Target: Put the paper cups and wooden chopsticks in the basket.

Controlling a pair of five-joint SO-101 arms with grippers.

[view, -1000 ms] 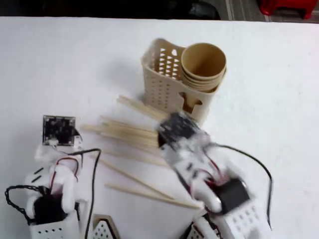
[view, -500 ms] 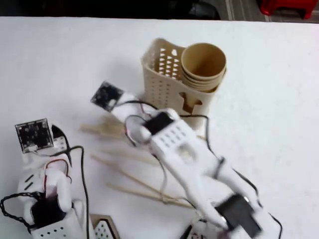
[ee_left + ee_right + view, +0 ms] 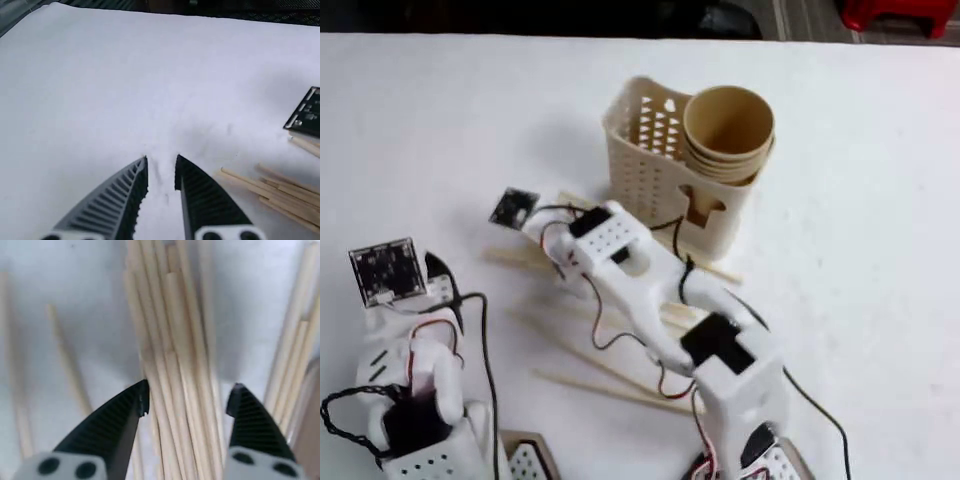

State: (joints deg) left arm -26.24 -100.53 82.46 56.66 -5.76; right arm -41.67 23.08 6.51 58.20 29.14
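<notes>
The chopsticks (image 3: 605, 388) lie loose on the white table (image 3: 440, 120), scattered in front of the basket (image 3: 645, 175). A tight bundle of them (image 3: 170, 360) runs lengthwise between the fingers of my right pincer (image 3: 190, 397). That pincer is spread wide astride the bundle and grips nothing. Single sticks lie to the left of the bundle, and a small group of sticks to its right. The paper cups (image 3: 728, 125) are nested in one stack and stand upright in one end of the basket.

From above, my right arm (image 3: 650, 290) stretches across the pile and hides its middle, so stick ends poke out on both sides of it. The dark board (image 3: 513, 207) on its wrist sits over the far end of the heap.

My left pincer (image 3: 161, 167) hangs well apart over bare table, its fingers only a narrow gap apart with nothing between them. A few stick ends (image 3: 280, 192) lie near it.

The sticks are pale, thin and straight with blunt ends. The basket is cream and perforated.
</notes>
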